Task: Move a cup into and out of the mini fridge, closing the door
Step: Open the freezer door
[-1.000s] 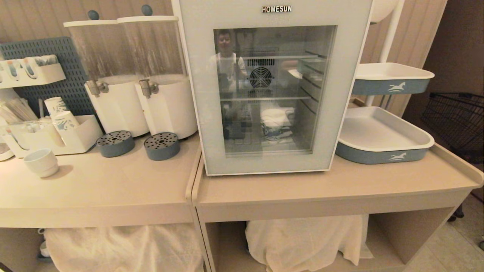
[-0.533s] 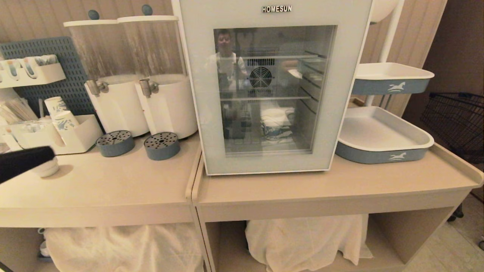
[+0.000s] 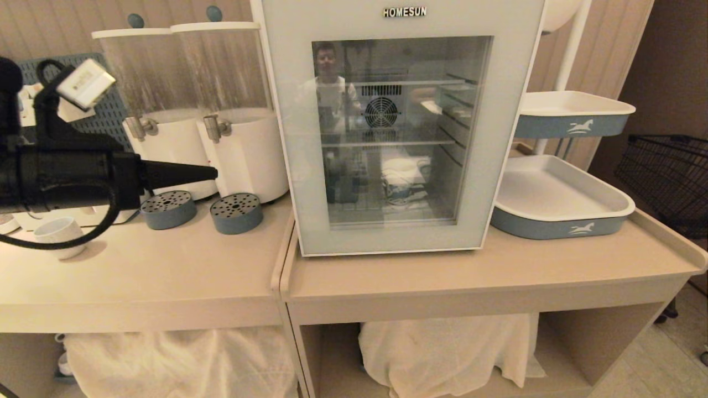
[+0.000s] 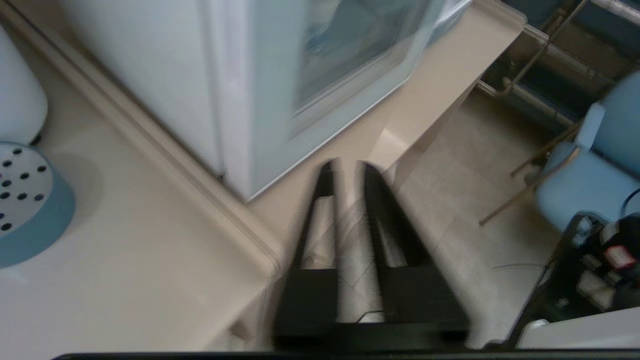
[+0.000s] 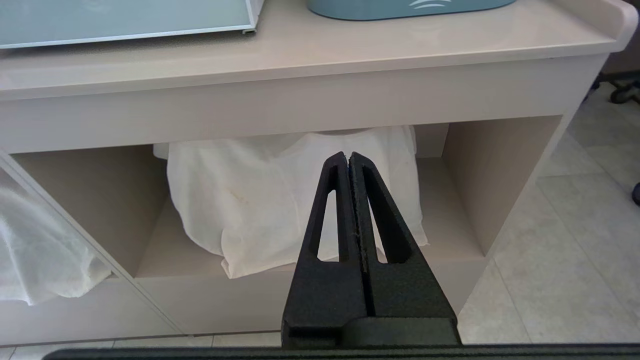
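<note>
Left claw: fingers narrowly parted, empty, long axis level, pointing toward mini fridge. Door shut, just beyond tips. Right claw: closed, parked low, farther.

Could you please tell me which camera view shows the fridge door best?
The head view: the whole door faces it, shut, glass pane and frame visible. The left wrist view shows only a blurred lower corner; the right wrist view only its bottom edge.
</note>
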### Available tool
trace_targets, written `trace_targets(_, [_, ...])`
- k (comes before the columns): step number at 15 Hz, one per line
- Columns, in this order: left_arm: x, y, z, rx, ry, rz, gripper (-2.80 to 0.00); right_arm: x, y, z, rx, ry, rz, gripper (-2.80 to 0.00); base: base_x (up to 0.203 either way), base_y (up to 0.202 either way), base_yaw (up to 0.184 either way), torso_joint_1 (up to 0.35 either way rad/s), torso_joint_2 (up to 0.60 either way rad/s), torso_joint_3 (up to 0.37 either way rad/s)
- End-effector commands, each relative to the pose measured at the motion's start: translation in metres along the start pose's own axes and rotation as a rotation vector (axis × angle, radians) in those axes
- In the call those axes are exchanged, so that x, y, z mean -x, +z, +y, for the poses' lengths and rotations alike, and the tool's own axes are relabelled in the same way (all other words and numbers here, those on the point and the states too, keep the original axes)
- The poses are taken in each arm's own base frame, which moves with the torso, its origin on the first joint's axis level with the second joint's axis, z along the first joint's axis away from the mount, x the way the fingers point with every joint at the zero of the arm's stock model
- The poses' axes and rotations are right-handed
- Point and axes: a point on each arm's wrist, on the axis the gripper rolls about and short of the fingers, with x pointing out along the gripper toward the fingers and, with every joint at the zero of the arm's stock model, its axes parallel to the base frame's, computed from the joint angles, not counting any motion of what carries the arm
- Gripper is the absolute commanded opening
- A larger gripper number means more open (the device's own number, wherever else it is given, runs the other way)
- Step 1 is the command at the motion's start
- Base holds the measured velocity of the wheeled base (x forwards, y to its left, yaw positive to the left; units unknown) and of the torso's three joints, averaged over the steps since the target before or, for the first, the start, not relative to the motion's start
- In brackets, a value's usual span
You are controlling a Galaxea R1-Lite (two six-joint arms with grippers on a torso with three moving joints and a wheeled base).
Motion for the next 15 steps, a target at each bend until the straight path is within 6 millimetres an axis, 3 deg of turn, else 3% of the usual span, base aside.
trace_targets(1, [-0.018, -0.015, 0.029, 0.051, -0.013, 0.04, 0.0, 0.0, 0.0, 0.0, 0.0, 0.001, 0.002, -2.8, 0.0, 0.0, 0.0, 0.0, 0.0, 0.0])
trace_targets(4, [-0.04, -0.036, 0.072, 0.069, -0.292, -0.021, 0.0, 0.0, 0.0, 0.0, 0.0, 0.003, 0.002, -2.8, 0.0, 0.0, 0.0, 0.0, 0.0, 0.0])
trace_targets(6, [-0.047, -0.043, 0.087, 0.052, -0.372, -0.049, 0.0, 0.0, 0.0, 0.0, 0.0, 0.001, 0.002, -2.8, 0.0, 0.0, 0.0, 0.0, 0.0, 0.0])
trace_targets(11, [-0.073, -0.047, 0.101, -0.04, -0.504, -0.094, 0.0, 0.0, 0.0, 0.0, 0.0, 0.001, 0.002, -2.8, 0.0, 0.0, 0.0, 0.0, 0.0, 0.0])
trace_targets(15, [-0.088, -0.034, 0.098, -0.103, -0.534, -0.11, 0.0, 0.0, 0.0, 0.0, 0.0, 0.001, 0.002, -2.8, 0.0, 0.0, 0.0, 0.0, 0.0, 0.0])
